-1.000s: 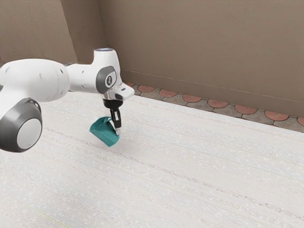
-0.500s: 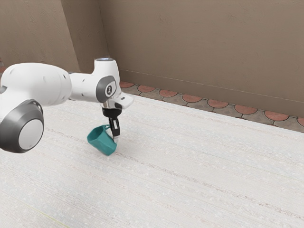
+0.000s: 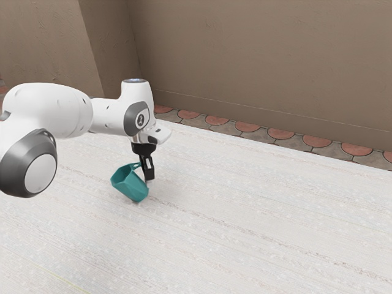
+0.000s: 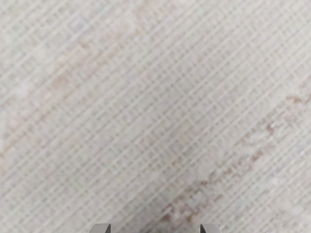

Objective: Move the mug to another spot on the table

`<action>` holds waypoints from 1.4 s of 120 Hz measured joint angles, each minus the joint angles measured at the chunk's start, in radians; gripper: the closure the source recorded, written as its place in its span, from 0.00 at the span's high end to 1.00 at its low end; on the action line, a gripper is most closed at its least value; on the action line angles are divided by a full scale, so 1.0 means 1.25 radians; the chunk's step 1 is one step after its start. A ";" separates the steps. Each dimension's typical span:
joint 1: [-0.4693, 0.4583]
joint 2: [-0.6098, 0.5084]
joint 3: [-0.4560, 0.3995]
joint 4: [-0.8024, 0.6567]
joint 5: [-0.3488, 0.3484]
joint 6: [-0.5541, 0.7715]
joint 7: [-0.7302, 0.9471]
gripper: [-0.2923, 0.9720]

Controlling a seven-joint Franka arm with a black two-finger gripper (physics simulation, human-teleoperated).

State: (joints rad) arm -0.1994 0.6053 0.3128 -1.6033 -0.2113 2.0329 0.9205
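- The desk runs across the near ground, with the floor behind its far edge and the wall behind that.
- The mug is tilted, over the desk's far part at the exterior view's left.
- The claw is right against the mug, on its exterior-view-right side.

Plain brown walls meet in a corner at the exterior view's upper left; a thin baseboard line runs along their foot; the floor is scalloped tile, terracotta and grey; the surface is pale, faintly streaked woven texture; the light is soft and even.
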 joint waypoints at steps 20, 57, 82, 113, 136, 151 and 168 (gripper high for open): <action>0.000 0.000 0.000 0.000 -0.005 -0.005 0.003 0.50; -0.004 0.004 -0.013 0.001 -0.010 0.010 0.006 0.59; -0.007 0.005 -0.015 0.001 -0.012 0.014 0.007 0.60; -0.020 0.003 -0.026 0.006 -0.015 0.020 0.008 0.61; -0.021 0.001 -0.027 0.006 -0.015 0.021 0.008 0.61; -0.031 -0.002 -0.030 0.018 -0.015 0.021 0.008 0.61; -0.070 -0.039 -0.029 0.053 -0.012 0.021 0.009 0.62</action>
State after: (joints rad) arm -0.2873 0.5566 0.2766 -1.5376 -0.2269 2.0587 0.9313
